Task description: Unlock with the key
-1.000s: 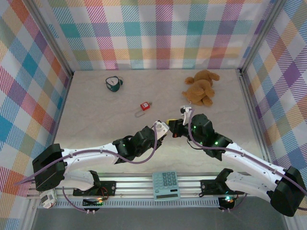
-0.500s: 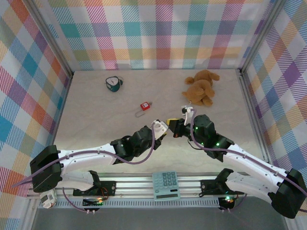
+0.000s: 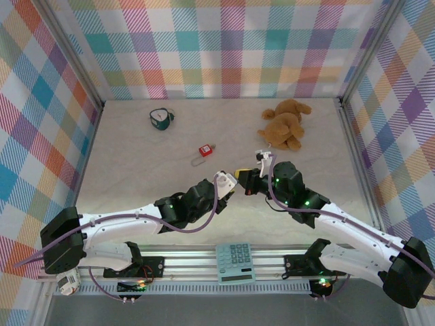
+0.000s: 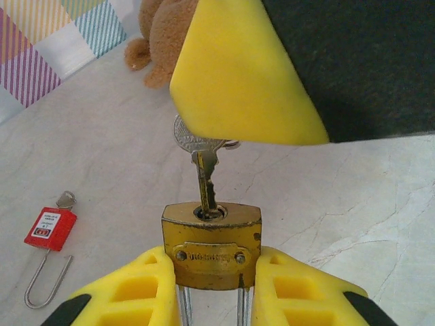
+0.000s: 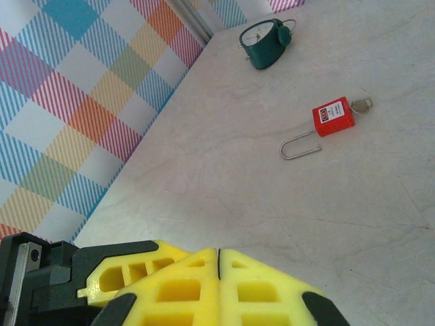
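**key seated in brass padlock as two arms meet mid-table**

the left gripper (image 4: 211,269) holds a brass padlock (image 4: 211,244) by its sides. its yellow fingers (image 4: 139,288) are open only as far as the lock body, which they press from 9 and 3 o'clock. the padlock stands keyhole up, and its two steel shackle legs run down toward 6 o'clock between the fingers; whether the shackle is latched cannot be told. a key (image 4: 204,178) enters the keyhole from 12 o'clock, its blade partly sunk in. its round head is tucked under the yellow tip of the right gripper (image 5: 218,272), whose fingers are pressed fully together on it.

from above, the two grippers meet nose to nose near the middle of the table (image 3: 136,170), closer to the near edge, the left one (image 3: 228,182) just beside the right one (image 3: 243,178). a red padlock (image 3: 204,150) with an open wire shackle lies flat toward 11 o'clock of them. a green alarm clock (image 3: 160,119) sits farther out toward 10 o'clock, and a brown teddy bear (image 3: 285,125) lies between 1 and 2 o'clock. a calculator (image 3: 235,262) rests on the rail at 6 o'clock, between the arm bases.
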Controlling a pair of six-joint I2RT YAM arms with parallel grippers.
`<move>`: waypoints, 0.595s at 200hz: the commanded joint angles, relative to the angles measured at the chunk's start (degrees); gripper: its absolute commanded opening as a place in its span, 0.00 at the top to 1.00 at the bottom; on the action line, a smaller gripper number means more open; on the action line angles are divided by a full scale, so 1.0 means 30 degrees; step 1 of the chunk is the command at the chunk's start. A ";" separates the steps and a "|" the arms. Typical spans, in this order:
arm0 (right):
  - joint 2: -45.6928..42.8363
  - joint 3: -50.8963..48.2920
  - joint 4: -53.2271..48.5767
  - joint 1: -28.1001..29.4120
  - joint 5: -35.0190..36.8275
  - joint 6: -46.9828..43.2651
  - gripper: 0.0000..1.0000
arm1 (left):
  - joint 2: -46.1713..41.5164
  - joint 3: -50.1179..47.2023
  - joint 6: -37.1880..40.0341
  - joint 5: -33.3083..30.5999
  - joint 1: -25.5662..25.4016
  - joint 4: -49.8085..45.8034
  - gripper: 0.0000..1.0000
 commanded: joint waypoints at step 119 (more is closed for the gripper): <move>0.1324 -0.1053 -0.2138 0.0683 -0.1379 0.0765 1.00 | -0.0399 0.1733 0.0688 -0.1044 -0.0330 0.5537 1.00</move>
